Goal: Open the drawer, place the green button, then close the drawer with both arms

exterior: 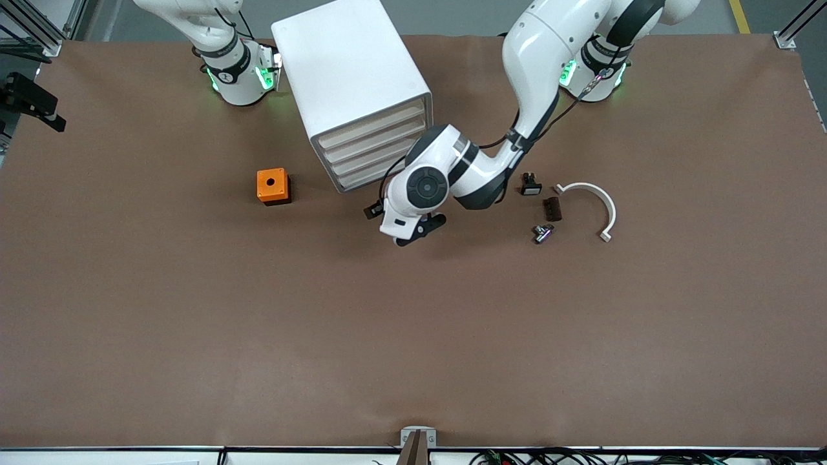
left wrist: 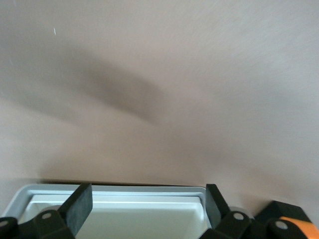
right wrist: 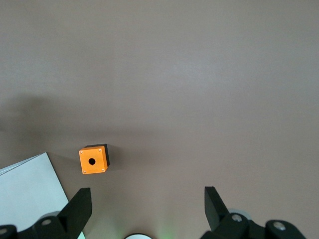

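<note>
Nearby, drawers beside left hand

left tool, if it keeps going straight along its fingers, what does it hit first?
Most likely the drawer unit. The left tool, open, sits in front of the drawers, and the left wrist view shows a white framed drawer front between its fingers. Which drawer it faces, and how close, is unclear.

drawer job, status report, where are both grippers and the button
Left gripper open, empty, low in front of the drawer unit, drawers all shut. Right gripper open, empty, waiting high. Button untouched on the table, toward the left arm's end. Nothing blocking.
</note>
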You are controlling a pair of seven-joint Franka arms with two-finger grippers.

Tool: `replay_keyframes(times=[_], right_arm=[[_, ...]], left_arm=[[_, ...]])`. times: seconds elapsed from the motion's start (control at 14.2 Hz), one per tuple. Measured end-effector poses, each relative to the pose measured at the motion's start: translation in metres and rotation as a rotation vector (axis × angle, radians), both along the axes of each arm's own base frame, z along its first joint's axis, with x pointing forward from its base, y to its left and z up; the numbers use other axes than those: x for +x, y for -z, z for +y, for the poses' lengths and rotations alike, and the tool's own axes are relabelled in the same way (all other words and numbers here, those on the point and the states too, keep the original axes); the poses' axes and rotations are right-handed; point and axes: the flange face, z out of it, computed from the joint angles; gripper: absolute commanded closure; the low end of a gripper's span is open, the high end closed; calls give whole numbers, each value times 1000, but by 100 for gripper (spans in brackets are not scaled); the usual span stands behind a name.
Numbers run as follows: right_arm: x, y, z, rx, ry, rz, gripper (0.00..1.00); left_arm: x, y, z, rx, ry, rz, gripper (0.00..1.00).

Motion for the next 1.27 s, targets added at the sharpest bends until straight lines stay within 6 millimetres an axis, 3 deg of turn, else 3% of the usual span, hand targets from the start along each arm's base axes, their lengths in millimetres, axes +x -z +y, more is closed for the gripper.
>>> replay_keyframes(times=[0.21, 0.35, 0.56, 0.85, 1.06, 1.27], right_arm=[[2, 2, 4, 12, -4, 2, 0], [2, 1, 6, 18, -7, 1, 0], [1, 1, 6, 19, -7, 8, 0], [0, 0, 7, 20, -8, 16, 0], [-2, -2, 9, 21, -11, 22, 0], [-3, -3, 12, 22, -16, 36, 0]], left_arm=[[16, -31, 22, -16, 78, -23, 0], [28, -57, 48, 6, 173, -54, 0], [51, -106, 113, 29, 371, -102, 0], [91, -170, 219, 105, 377, -198, 0], [112, -200, 284, 137, 347, -246, 0], [123, -214, 336, 170, 340, -262, 0]])
